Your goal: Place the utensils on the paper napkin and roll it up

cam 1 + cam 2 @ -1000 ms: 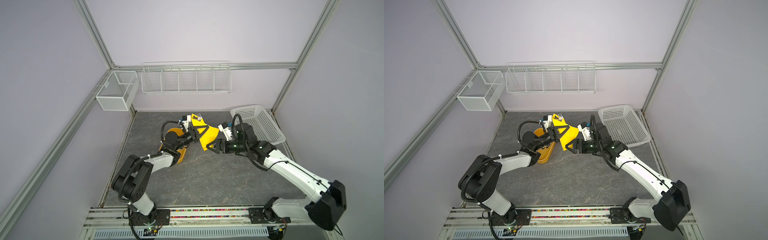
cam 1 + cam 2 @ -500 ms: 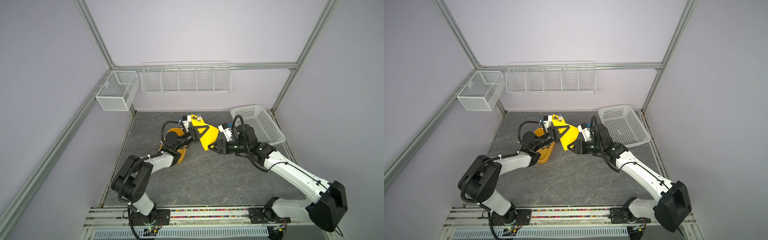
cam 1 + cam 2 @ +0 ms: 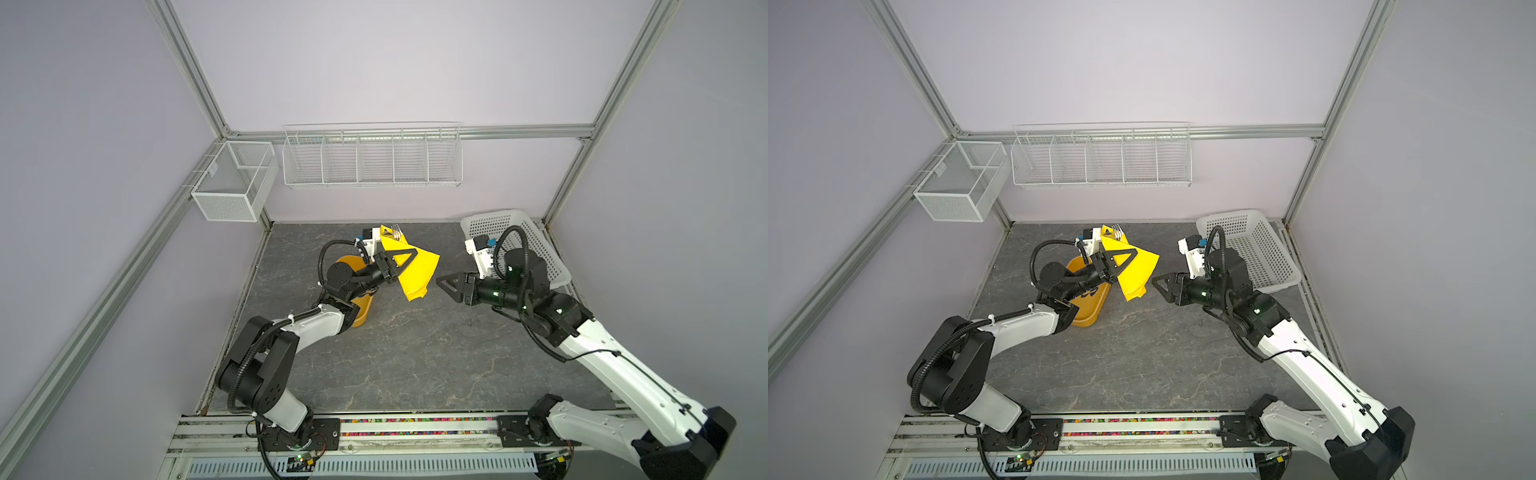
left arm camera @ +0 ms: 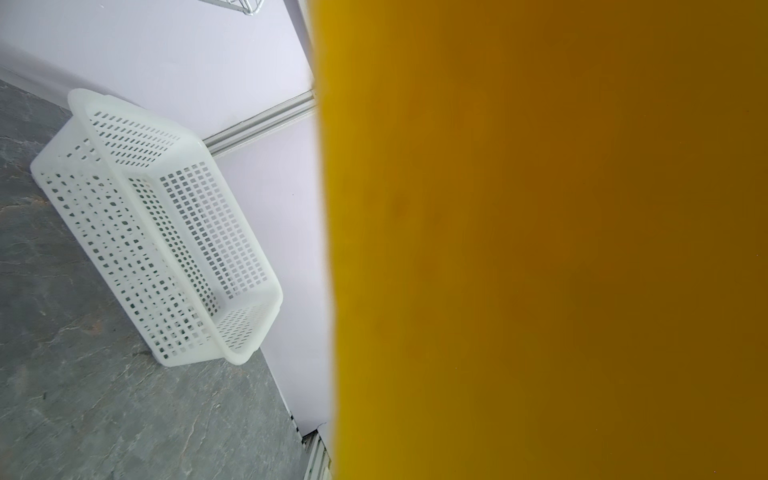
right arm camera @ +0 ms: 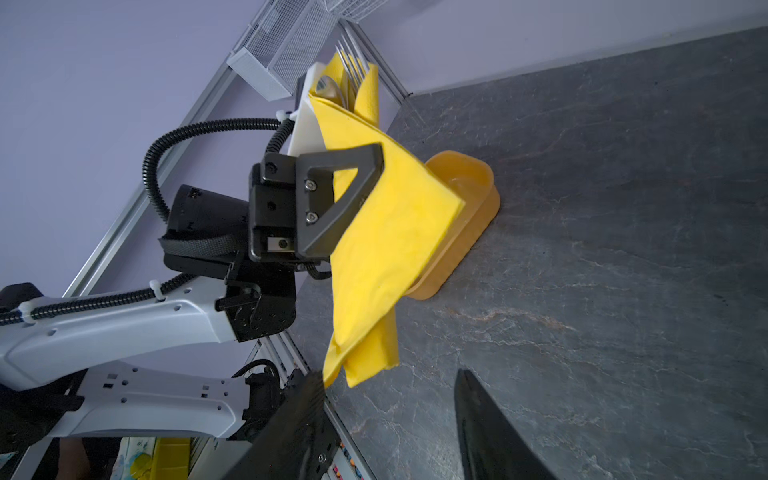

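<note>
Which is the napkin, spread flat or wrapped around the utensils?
Wrapped. The napkin is folded around the utensils; only fork tines and a spoon bowl stick out at one end.

Wrapped out of sight in napkin [image 3: 417, 270] at mid-frame: most of the utensils [image 3: 397, 230], only tips showing. Half covered by left arm [image 3: 320, 326]: tub [image 3: 362, 318].

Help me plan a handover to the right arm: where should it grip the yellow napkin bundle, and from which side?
Probably the loose lower tail of the paper napkin, hanging free below the left end effector, which clamps its middle. Bring the right end effector in level from its own side, jaws straddling the folded layers. The utensils poke out on top, crowding that end.
</note>
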